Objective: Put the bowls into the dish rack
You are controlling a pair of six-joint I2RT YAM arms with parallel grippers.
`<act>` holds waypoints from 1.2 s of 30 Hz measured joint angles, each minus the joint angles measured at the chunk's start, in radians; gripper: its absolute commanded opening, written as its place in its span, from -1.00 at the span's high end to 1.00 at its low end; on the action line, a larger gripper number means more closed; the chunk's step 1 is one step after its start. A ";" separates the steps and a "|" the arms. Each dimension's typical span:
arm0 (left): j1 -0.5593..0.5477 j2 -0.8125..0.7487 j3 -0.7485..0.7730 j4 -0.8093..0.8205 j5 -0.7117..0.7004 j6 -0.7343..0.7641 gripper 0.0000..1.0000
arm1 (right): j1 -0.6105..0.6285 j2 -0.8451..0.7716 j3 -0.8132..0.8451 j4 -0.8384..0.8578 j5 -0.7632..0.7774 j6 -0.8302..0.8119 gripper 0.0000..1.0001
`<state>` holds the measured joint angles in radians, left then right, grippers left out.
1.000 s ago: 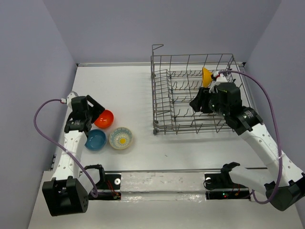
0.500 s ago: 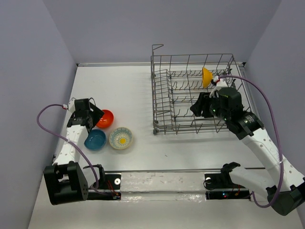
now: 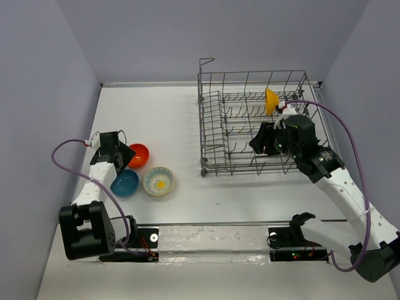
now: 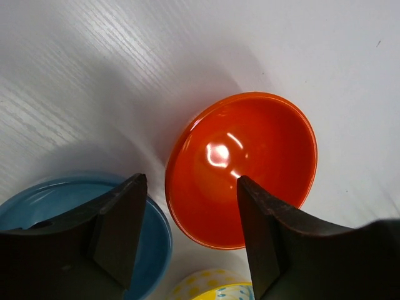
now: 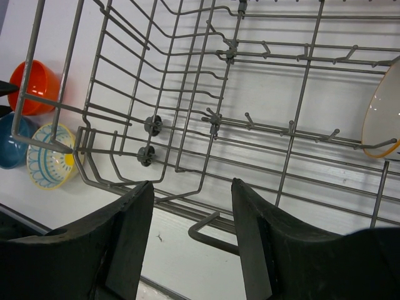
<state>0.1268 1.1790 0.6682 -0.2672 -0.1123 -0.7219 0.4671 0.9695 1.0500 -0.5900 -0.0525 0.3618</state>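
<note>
While your left claw [image 4: 190, 232] hangs open over the orange-red bowl [image 4: 240, 165], the blue bowl [image 3: 125, 182] sits at that bowl's 7 o'clock and the flowered bowl [image 3: 159, 180] at its 5. Your right claw [image 5: 190, 240] is spread open over the dish rack [image 3: 231, 125], and the yellow-tan bowl [image 3: 270, 101] stands on edge toward the rack's 1 o'clock.

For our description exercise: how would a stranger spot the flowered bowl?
Find the wire dish rack, then look left of its near corner. The flowered bowl lies closest to the rack, beside the blue bowl and the orange-red bowl; it alone has a yellow flower inside.
</note>
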 measured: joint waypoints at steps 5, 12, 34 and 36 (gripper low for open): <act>0.006 0.027 -0.001 0.019 0.008 -0.001 0.02 | 0.000 0.000 0.000 0.000 0.000 0.000 -0.17; 0.013 0.054 -0.001 0.051 0.018 0.003 0.29 | 0.000 0.000 -0.003 0.000 0.000 0.000 -0.17; 0.015 0.189 0.047 0.083 0.086 0.049 0.53 | 0.000 0.001 -0.018 0.001 0.006 -0.007 -0.17; 0.015 0.192 0.053 0.083 0.092 0.060 0.35 | 0.000 0.002 -0.018 0.001 0.008 -0.007 -0.17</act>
<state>0.1417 1.3708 0.7208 -0.1841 -0.0204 -0.6621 0.4671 0.9718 1.0321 -0.5892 -0.0448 0.3546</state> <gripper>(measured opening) 0.278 0.587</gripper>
